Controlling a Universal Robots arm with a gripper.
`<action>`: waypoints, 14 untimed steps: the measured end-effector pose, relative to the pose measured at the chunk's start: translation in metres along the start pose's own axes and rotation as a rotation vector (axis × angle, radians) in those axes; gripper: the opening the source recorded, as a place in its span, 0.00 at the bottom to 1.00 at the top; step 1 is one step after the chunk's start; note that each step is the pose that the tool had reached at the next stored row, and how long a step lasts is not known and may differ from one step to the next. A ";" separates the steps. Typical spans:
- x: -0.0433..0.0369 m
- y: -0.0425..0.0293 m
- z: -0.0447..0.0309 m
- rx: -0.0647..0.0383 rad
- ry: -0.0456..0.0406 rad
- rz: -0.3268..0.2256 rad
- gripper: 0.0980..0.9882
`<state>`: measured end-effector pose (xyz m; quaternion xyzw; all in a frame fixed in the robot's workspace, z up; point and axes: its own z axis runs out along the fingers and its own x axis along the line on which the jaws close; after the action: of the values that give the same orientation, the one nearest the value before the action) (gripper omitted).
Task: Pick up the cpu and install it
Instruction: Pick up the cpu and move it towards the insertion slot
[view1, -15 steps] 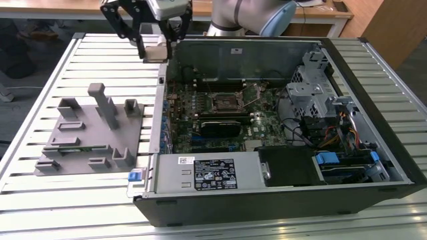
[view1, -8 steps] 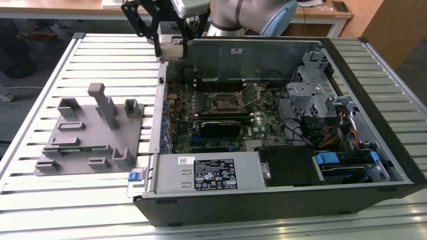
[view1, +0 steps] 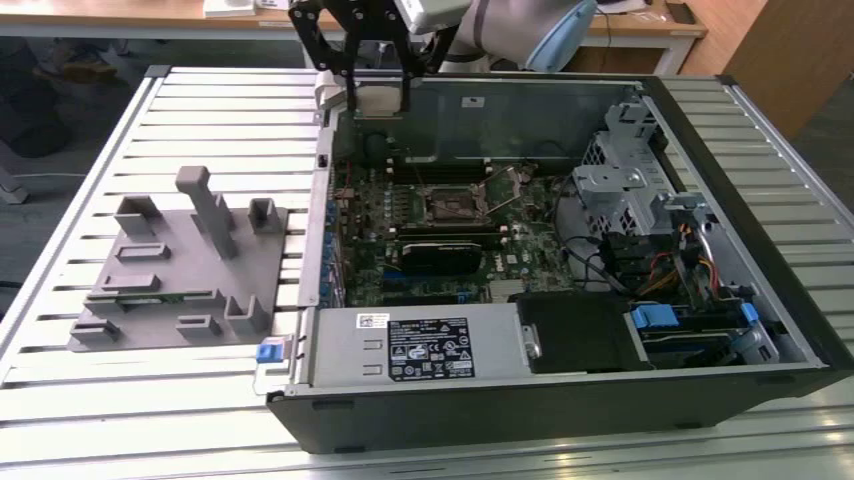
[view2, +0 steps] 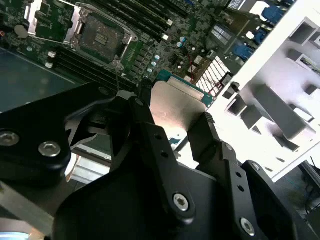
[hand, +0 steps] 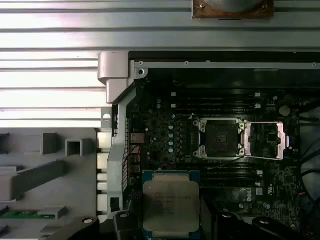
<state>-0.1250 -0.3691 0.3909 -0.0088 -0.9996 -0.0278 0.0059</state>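
The open computer case held a green motherboard. Its square socket had its metal frame swung open. The black gripper pinched the cpu, flat, silver-lidded and green-rimmed, seemingly above the case's eleven o'clock corner in the exterior view. The first wrist view showed the lid face-on. A grey fixture lay at the case's nine o'clock.

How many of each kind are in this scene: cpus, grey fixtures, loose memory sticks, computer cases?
cpu: 1, held in the gripper
grey fixture: 1
loose memory stick: 1, lying on the fixture
computer case: 1
Total: 4
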 end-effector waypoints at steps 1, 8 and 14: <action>-0.0042 0.0007 0.0001 0.000 0.0000 0.000 0.50; -0.0349 0.0053 0.0008 0.000 0.0001 0.000 0.50; -0.0621 0.0089 0.0019 0.000 0.0000 0.000 0.50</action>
<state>-0.0628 -0.3612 0.3888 -0.0088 -0.9996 -0.0278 0.0059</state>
